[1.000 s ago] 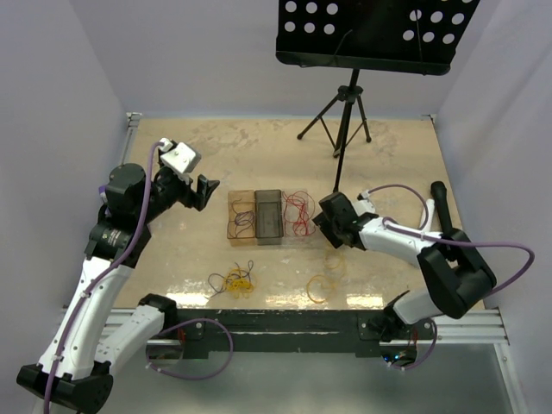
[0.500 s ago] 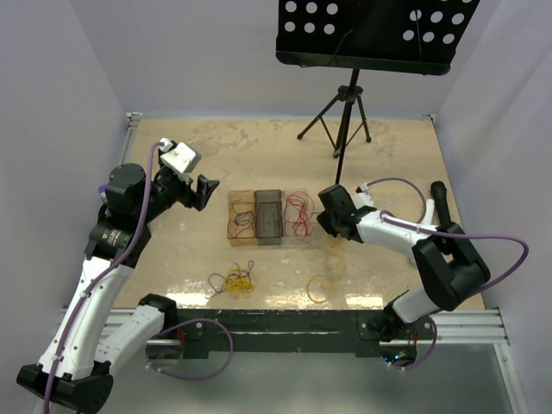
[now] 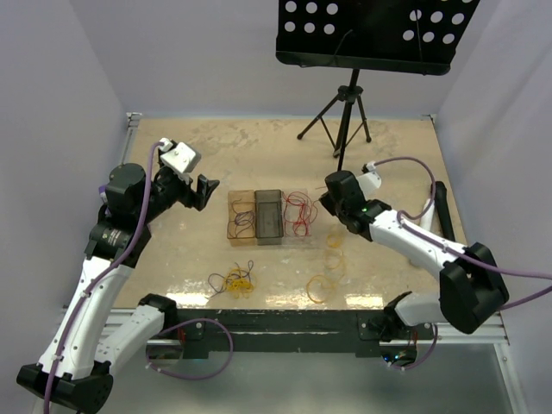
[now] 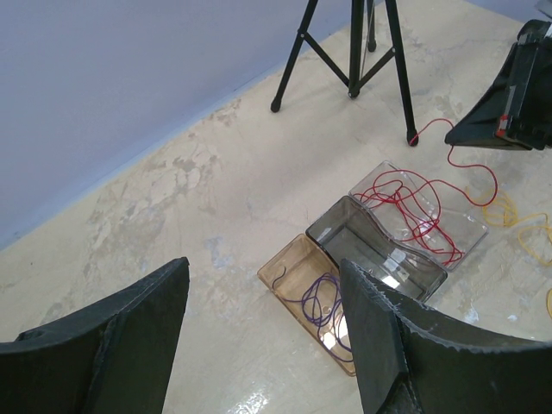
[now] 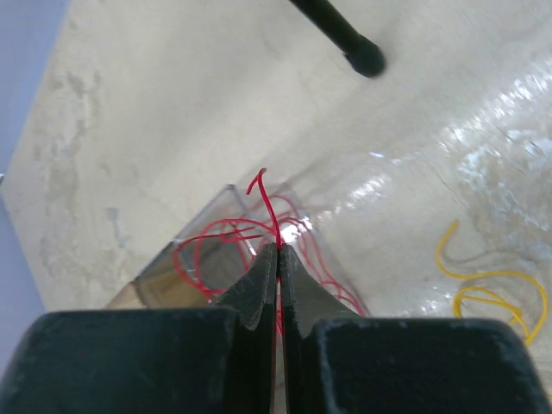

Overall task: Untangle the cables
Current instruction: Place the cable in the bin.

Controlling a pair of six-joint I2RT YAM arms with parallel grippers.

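Note:
A tangle of yellow, orange and dark cables [image 3: 231, 280] lies near the table's front edge. Loose yellow cables [image 3: 321, 289] lie to its right. A red cable [image 3: 297, 213] fills the clear bin [image 3: 293, 239], and a purple cable [image 4: 323, 297] lies in the amber bin [image 3: 241, 237]. My right gripper [image 3: 328, 205] hangs above the clear bin's right end, shut on one strand of the red cable [image 5: 269, 205], whose short end sticks up past the fingertips [image 5: 266, 259]. My left gripper [image 3: 203, 191] is held open in the air left of the bins, with nothing between its fingers [image 4: 392, 345].
A dark bin [image 3: 268, 216] sits between the amber and clear ones. A black music stand's tripod [image 3: 343, 121] stands at the back right, one foot [image 5: 366, 59] close to the clear bin. A black bar [image 3: 441, 211] lies at the right edge.
My right gripper has shut on the red cable and pulled back and up from the clear bin. The left arm has not moved.

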